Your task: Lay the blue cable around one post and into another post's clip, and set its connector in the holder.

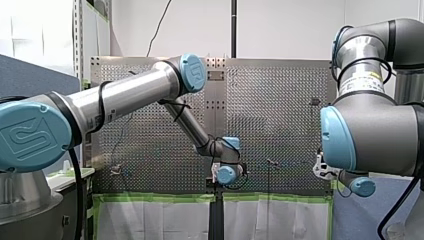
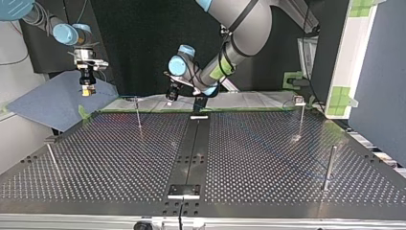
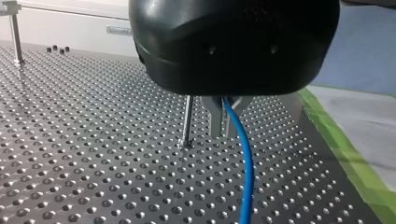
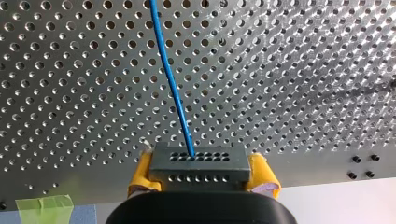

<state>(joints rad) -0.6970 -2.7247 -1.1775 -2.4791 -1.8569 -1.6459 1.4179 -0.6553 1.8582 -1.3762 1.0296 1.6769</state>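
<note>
In the left wrist view my left gripper [image 3: 225, 133] is shut on the blue cable [image 3: 246, 172], which hangs down from its metal fingers toward the board. A thin post [image 3: 187, 122] stands just beside those fingers. In the right wrist view my right gripper [image 4: 201, 171] is shut on the dark connector [image 4: 198, 161] between its yellow pads [image 4: 141, 173], and the blue cable [image 4: 170, 79] runs away from it over the perforated board. In the top view my left gripper [image 2: 171, 97] hovers at the far edge near the middle. My right gripper [image 2: 86, 90] hangs off the board's far left corner.
In the top view several thin posts rise from the board: one far left [image 2: 138, 115], one far right with a clip on top [image 2: 300, 117], one near right [image 2: 329, 167], one near left [image 2: 52, 160]. A small bracket [image 2: 184, 190] sits on the centre strip near the front edge.
</note>
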